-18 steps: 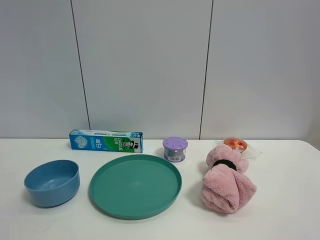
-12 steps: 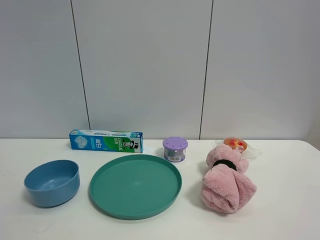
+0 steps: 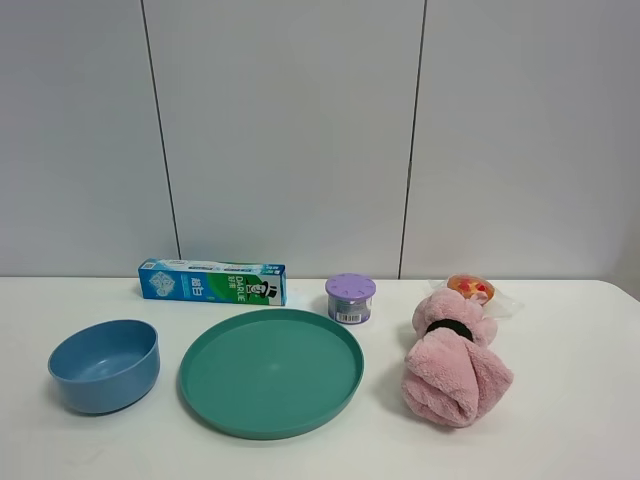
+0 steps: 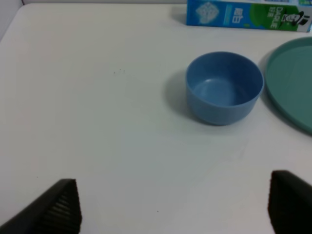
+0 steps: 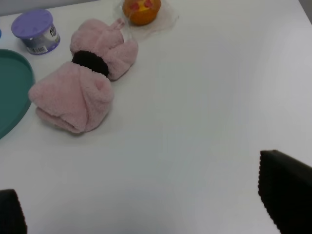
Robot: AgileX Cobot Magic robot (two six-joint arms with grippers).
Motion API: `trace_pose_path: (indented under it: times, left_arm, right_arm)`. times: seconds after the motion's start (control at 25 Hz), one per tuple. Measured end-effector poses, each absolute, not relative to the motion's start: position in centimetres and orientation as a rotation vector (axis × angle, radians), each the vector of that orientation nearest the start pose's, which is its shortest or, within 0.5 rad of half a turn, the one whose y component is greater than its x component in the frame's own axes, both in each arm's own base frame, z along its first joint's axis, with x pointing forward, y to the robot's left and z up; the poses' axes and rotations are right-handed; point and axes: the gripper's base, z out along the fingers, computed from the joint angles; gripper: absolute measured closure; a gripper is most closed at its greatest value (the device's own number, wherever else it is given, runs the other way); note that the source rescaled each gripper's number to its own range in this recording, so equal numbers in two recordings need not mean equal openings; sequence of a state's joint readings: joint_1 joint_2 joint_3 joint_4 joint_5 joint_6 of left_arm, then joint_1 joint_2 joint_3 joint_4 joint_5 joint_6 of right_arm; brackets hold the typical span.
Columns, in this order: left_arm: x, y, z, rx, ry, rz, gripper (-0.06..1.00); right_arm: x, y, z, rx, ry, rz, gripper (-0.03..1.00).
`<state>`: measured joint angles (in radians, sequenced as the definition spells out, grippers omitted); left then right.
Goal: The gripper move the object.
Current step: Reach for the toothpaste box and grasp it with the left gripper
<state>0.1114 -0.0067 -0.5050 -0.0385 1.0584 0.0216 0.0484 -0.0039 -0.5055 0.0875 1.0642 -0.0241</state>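
Note:
The blue and green toothpaste carton [image 3: 212,282] lies on its long side at the back of the white table, against the wall, behind the green plate. It also shows in the left wrist view [image 4: 246,13]. Neither gripper shows in the exterior high view. My left gripper [image 4: 173,204] is open and empty over bare table, well short of the blue bowl; only its two black fingertips [image 4: 58,207] show. My right gripper [image 5: 146,204] is open and empty over bare table, apart from the pink towel; its fingertips [image 5: 285,187] show at the frame's edge.
A blue bowl [image 3: 104,365] stands front left. A large green plate [image 3: 271,371] sits in the middle. A purple-lidded jar [image 3: 350,298], a pink rolled towel [image 3: 452,368] and a wrapped orange cake [image 3: 470,289] are to the right.

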Motion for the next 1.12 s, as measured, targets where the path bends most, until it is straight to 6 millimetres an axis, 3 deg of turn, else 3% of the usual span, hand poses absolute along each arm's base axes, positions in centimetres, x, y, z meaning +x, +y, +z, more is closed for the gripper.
trace_pose_path:
  times: [0.24, 0.4, 0.56, 0.68, 0.8, 1.12]
  left_arm:
    - [-0.8, -0.5, 28.7, -0.056, 2.006, 0.040, 0.07]
    - [-1.0, -1.2, 32.7, 0.014, 1.951, -0.019, 0.07]
    - [0.7, -1.4, 36.8, 0.143, 1.959, 0.005, 0.07]
    - [3.1, -1.3, 38.7, 0.265, 1.996, 0.053, 0.07]
    - [6.5, -1.4, 39.4, 0.370, 2.033, 0.023, 0.07]
    - [17.0, -1.3, 37.9, 0.439, 2.138, -0.084, 0.07]
  right_arm:
    - [-0.7, 0.7, 27.9, -0.078, 2.036, 0.120, -0.03]
    - [-0.7, 0.7, 27.9, -0.078, 2.036, 0.120, -0.03]
    - [-0.7, 0.7, 27.9, -0.078, 2.036, 0.120, -0.03]
    - [-0.7, 0.7, 27.9, -0.078, 2.036, 0.120, -0.03]
    - [-0.7, 0.7, 27.9, -0.078, 2.036, 0.120, -0.03]
    - [-0.7, 0.7, 27.9, -0.078, 2.036, 0.120, -0.03]
